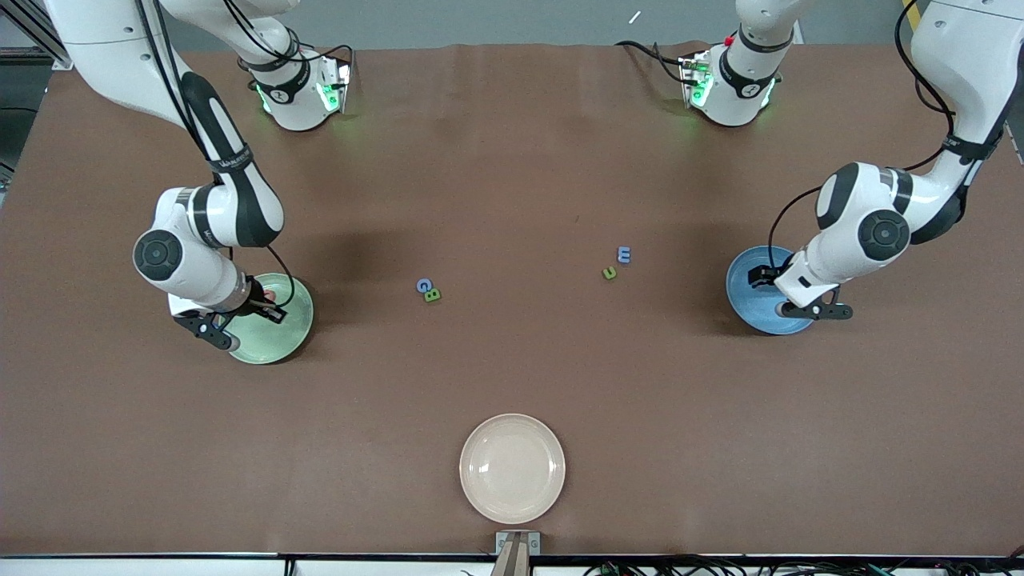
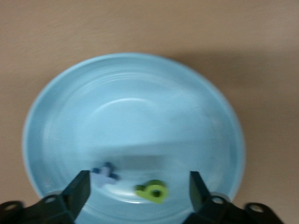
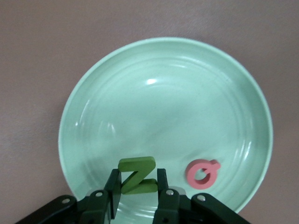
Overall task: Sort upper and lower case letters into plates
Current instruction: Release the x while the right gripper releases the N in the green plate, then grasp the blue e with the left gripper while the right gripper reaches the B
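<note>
Green Z, red Q, mint plate

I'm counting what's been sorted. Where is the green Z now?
The green Z is pinched in the right end effector over the mint green plate, at the right arm's end of the table, beside the red letter lying in that plate.

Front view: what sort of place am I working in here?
Likely a robotics lab bench: a brown-covered table, the arms' bases bolted along one edge, cables trailing, and staged props, such as foam letters and plastic plates.
</note>
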